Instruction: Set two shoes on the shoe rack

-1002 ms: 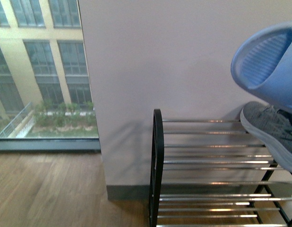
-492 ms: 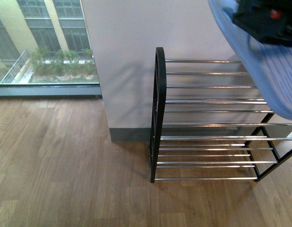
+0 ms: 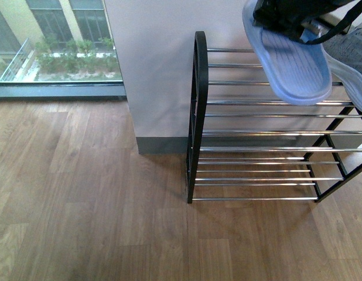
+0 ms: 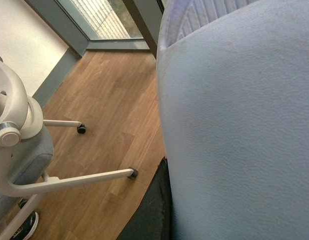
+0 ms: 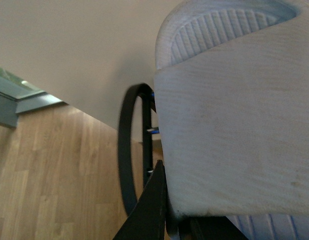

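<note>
A light-blue plastic slide slipper (image 3: 289, 64) hangs over the top chrome bars of the black-framed shoe rack (image 3: 197, 117), beside a grey knit sneaker (image 3: 351, 61). Open wooden floor (image 3: 81, 193) lies left of the rack's arched edge. Each wrist view is filled by a slipper; both end effectors are closed.

The top shelf of the shoe rack (image 3: 257, 99) is bare along its near bars and towards its black arched end frame (image 3: 197, 117). A light-blue slipper (image 3: 289, 61) hangs over the middle of that shelf, and a grey sneaker (image 3: 352, 61) occupies the far right part, just beside the slipper. Behind the rack the white wall (image 3: 163, 58) closes off the back. Left of the rack and in front of it, the wooden floor (image 3: 81, 193) lies open.
</note>
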{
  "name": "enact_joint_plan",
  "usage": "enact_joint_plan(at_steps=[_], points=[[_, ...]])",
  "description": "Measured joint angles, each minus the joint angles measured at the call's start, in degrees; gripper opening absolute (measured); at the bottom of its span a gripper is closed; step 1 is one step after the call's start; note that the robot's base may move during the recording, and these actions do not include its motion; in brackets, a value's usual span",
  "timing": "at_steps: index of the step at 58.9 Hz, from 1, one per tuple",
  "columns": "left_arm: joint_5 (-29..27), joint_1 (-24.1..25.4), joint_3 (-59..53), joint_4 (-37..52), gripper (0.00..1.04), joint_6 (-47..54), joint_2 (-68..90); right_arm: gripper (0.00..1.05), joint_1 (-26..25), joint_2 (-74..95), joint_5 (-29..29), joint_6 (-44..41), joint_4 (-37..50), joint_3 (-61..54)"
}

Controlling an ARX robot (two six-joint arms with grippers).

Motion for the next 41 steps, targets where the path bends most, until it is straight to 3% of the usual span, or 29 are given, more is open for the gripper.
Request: enact_joint_plan(at_steps=[12, 41], points=[[0.0, 0.0, 0.0, 0.0, 0.02, 0.0, 0.0, 0.02, -1.86, 4.24, 1.18, 4.52, -3.76, 4.63], [0.0, 0.0, 0.0, 0.0, 0.02, 0.0, 0.0, 0.02, -7.13, 14.05, 2.38, 0.57, -4.61, 14.62]])
